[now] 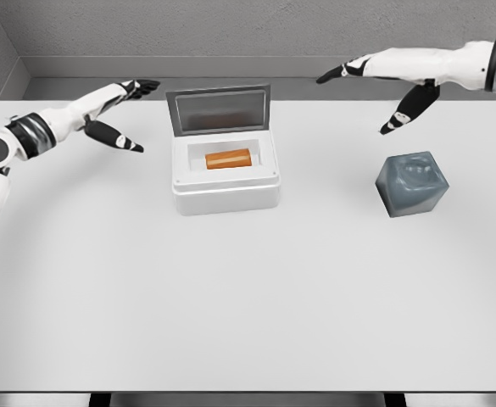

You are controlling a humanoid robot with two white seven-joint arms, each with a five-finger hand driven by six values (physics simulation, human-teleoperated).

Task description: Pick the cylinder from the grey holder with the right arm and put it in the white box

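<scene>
Two robot hands open, holding nothing: left robot hand (120,106) just left of box (225,182), right robot hand (383,85) well right of box. Cylinder (228,158) lies inside box, lid up. Holder (412,184) right of box on bench (248,297).

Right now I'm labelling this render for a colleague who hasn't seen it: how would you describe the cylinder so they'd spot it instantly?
On the white table, find the white box with its grey lid standing open, left of the grey holder. The cylinder lies on its side in the box's recess. It is the only orange thing in view.
</scene>
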